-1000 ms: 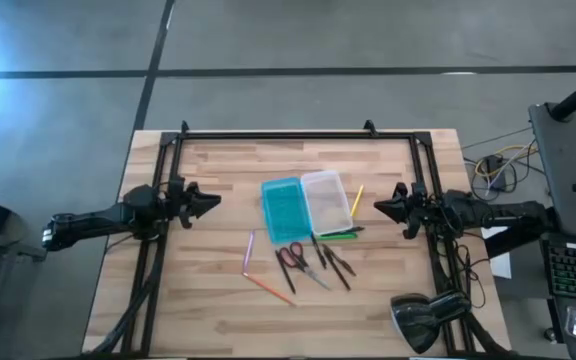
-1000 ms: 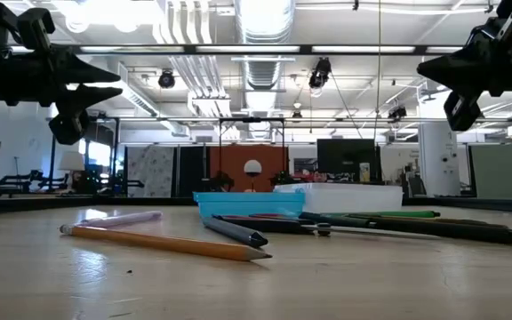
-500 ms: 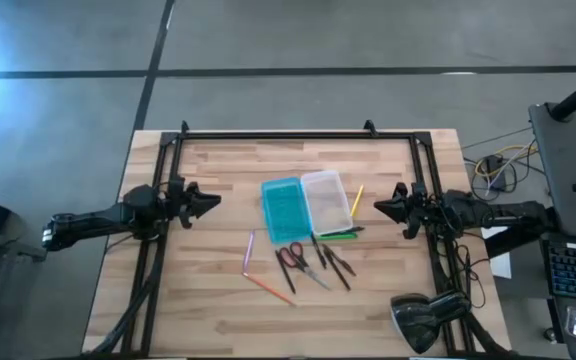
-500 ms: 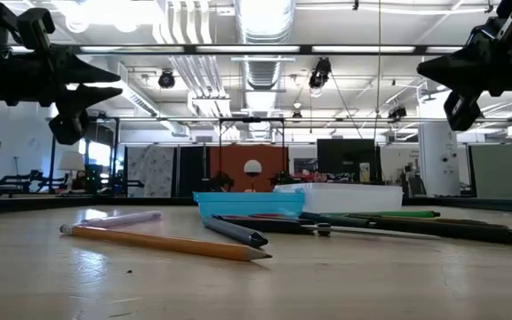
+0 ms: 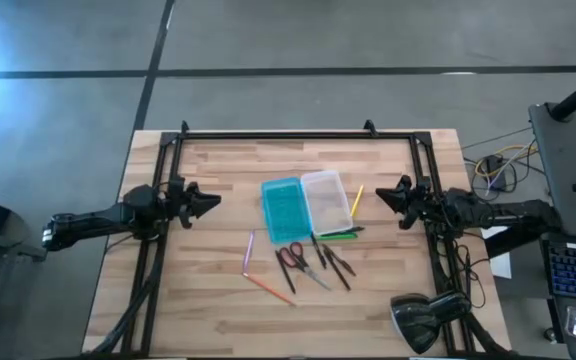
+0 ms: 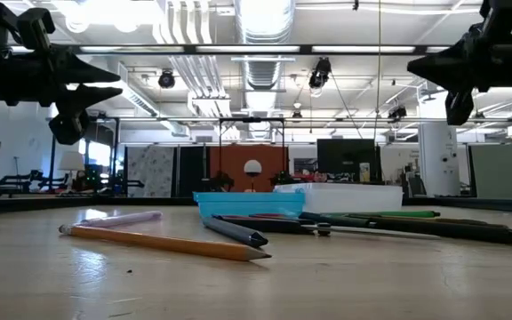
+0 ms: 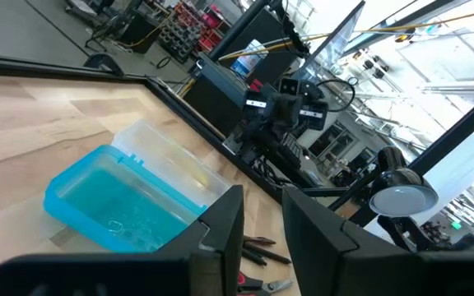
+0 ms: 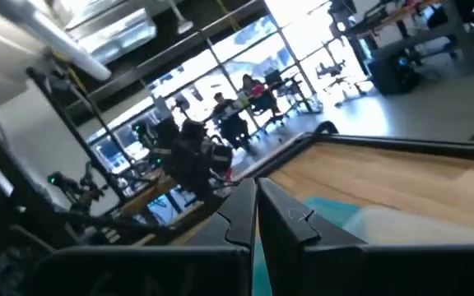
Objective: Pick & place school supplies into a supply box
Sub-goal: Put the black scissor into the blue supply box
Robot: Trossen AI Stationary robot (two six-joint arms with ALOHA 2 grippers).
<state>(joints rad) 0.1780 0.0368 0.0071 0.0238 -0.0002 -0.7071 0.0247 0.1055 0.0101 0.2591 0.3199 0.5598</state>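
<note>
The supply box lies open at mid-table, its teal half (image 5: 283, 209) joined to its clear half (image 5: 326, 200). Just near of it lie the supplies: a pink pencil (image 5: 249, 252), an orange pencil (image 5: 268, 289), red-handled scissors (image 5: 292, 262), dark brown pencils (image 5: 338, 265) and a green one (image 5: 340, 235). A yellow pencil (image 5: 356, 199) lies to the right of the clear half. My left gripper (image 5: 213, 201) hovers open to the left of the box, above the table. My right gripper (image 5: 380, 195) hovers shut to the right of it, beside the yellow pencil.
A black frame rail (image 5: 278, 134) runs along the far edge, and more rails run down both sides. A desk lamp (image 5: 423, 318) stands at the near right corner. Bare wood shows far of the box and at the near left.
My right gripper has risen a little, shifted slightly toward the far edge and turned a little, still pointing nearly level. The left arm and all the supplies have stayed where they were.
</note>
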